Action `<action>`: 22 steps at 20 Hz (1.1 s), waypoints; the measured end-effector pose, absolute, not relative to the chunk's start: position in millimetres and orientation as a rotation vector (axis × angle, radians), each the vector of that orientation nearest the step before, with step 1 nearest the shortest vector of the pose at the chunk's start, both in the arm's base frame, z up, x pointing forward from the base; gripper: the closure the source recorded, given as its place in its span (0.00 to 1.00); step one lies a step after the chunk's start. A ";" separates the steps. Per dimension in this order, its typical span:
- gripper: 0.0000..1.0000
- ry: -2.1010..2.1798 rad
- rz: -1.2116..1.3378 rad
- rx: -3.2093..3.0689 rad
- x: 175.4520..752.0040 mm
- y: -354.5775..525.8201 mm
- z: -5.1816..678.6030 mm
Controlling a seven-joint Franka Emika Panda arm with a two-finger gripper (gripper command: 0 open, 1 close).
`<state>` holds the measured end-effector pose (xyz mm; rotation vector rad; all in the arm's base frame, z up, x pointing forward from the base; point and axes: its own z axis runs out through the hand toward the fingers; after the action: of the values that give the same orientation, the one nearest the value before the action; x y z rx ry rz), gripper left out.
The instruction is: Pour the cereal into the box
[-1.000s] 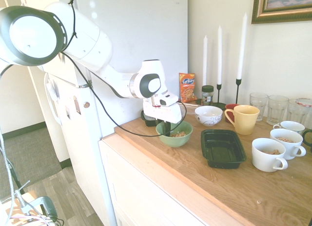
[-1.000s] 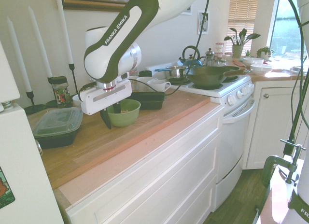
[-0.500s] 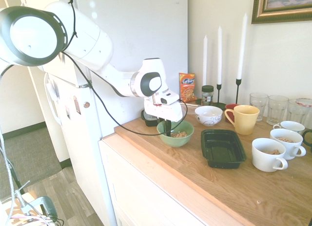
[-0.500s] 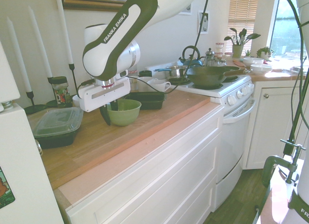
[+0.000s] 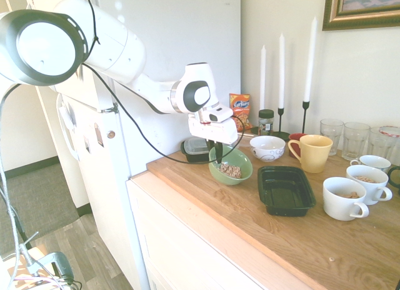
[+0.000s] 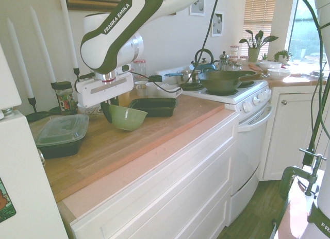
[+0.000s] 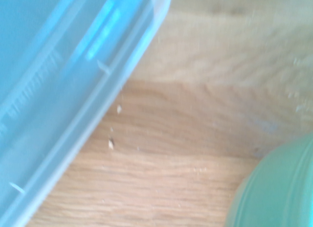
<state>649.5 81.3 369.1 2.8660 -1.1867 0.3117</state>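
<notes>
Just right of centre in the first exterior view, the claw is clamped on the rim of the round green ceramic bowl, one finger inside and one outside, and the bowl hangs clear of the pale wooden desk, tilted a little. Inside it lies the cereal, a small heap of beige puffed bits gathered toward the lower side.

To the right and slightly lower in that frame sits the box, a shallow glossy black plastic tray with rounded corners, resting flat on the desk, near the bowl but not touching it. Its long axis runs from the upper left toward the lower right of the picture, so the short end faces the bowl. In the second exterior view the order flips: the bowl hangs left of centre and the box lies to its right and a little higher.

My reading is that the bowl must travel rightward in the first exterior view until it stands over the tray before tipping, or the cereal would land on the wood.

Behind the bowl, at upper left of it, sits a dark container with a clear lid.
</notes>
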 end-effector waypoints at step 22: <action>1.00 -1.454 0.358 2.988 646.5 -24.0 493.1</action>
<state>646.5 -24.0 493.1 2.9884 -1.4544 0.3583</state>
